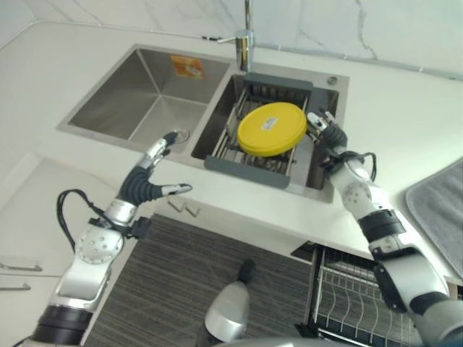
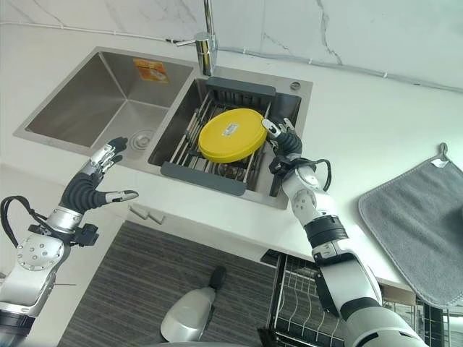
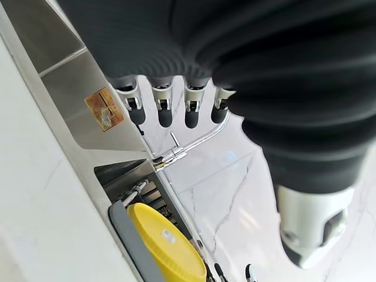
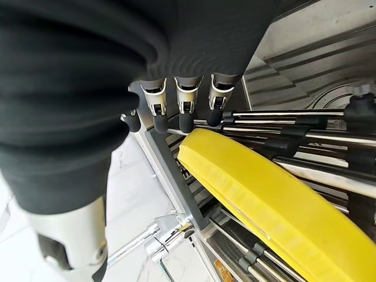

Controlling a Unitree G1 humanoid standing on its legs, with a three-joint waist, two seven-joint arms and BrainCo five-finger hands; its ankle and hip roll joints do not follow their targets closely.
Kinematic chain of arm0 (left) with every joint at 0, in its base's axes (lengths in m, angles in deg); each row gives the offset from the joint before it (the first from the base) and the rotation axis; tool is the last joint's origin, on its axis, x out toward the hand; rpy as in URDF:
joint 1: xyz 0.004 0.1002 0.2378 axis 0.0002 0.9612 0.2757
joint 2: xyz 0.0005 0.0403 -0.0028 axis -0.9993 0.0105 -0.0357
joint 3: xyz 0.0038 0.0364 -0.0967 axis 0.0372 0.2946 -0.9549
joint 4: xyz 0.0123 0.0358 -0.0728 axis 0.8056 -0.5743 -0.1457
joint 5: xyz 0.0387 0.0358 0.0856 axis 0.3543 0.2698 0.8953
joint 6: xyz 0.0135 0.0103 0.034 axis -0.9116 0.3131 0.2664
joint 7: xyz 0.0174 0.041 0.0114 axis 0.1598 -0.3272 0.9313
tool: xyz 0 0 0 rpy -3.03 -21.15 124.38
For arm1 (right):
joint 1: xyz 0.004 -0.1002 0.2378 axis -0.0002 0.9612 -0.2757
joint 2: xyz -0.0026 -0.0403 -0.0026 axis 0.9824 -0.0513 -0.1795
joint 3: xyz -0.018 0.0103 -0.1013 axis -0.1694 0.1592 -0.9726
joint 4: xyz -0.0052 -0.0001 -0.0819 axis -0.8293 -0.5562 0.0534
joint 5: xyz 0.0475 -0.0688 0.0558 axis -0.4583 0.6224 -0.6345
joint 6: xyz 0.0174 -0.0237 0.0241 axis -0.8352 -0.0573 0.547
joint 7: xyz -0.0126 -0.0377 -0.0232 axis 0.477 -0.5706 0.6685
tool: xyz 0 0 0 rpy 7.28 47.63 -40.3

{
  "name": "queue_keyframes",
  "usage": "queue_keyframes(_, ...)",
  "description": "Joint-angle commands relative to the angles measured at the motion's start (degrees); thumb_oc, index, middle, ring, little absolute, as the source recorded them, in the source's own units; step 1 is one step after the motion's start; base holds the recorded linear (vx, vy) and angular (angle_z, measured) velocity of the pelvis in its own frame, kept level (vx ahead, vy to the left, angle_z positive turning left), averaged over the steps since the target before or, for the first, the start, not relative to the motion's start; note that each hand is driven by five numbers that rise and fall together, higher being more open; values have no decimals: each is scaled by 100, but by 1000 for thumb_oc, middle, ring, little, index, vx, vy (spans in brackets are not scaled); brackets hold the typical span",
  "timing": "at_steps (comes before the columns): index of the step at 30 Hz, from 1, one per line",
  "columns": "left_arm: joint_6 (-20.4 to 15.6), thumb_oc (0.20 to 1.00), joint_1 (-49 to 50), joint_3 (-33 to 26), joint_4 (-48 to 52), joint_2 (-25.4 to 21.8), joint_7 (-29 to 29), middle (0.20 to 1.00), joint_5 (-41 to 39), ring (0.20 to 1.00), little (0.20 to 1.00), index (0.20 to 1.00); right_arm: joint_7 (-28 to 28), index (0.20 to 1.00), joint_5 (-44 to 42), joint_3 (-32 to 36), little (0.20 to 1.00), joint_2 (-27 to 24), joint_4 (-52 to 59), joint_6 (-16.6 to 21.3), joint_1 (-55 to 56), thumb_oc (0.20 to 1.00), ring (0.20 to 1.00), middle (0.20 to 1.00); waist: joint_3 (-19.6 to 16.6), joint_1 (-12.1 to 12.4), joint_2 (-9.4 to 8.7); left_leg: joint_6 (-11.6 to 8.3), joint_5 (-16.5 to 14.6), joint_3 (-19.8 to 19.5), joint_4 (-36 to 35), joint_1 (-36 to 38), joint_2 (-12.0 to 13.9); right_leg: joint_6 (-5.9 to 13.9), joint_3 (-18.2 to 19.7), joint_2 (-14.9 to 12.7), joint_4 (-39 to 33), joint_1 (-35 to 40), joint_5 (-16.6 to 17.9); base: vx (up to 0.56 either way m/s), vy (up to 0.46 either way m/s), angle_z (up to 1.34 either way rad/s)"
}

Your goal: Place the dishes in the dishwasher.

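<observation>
Task was barely begun, as far as I could judge: the dishwasher rack (image 2: 318, 303), pulled out low beside my right forearm, looked to hold no dishes yet, and the yellow plate (image 1: 271, 128) sat just ahead of my right hand (image 1: 323, 129), leaning on the wire drying rack (image 2: 210, 163) inside the right sink basin (image 1: 322, 163). So lifting the plate, carrying it down and slotting it in were all left to do. Right arm was stretched fwd over the counter edge, hand at the plate's rim on its near-right side, fingers (image 4: 185, 108) straight and relaxed, not curled round anything; the wrist view showed the tips (image 4: 158, 123) just past the yellow edge, apart from it or barely touching, couldn't tell which. Left hand (image 1: 152, 177) hung over the counter edge w/ fingers spread and thumb out, holding nothing, well apart from the plate. Beyond its fingertips lay the left sink basin (image 1: 123, 101), and further off the faucet (image 1: 247, 40) stood at the back, betw. the two basins. A grey mat (image 2: 419, 224) lay on the counter out to the side of my right arm.
</observation>
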Motion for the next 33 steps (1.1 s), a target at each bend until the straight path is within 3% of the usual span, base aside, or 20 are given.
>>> queue_keyframes(1,-390,1000,-135,228,-122,-239,127,1000,-275,1000,1000,1000,64,1000,-50,-131,1000,-197,104,95,-171,1000,1000,1000,-219,96,136,34,-132,-201,-223,83,-59,-141,449,-280,788,-364,85,0,0,0)
queue_keyframes(33,-374,1000,-166,318,-94,-268,175,1000,-264,1000,1000,1000,159,1000,-454,-140,1000,-191,-57,21,-291,1000,1000,1000,-150,90,189,61,-154,-262,-223,110,-71,-112,458,-364,928,-485,91,0,0,0)
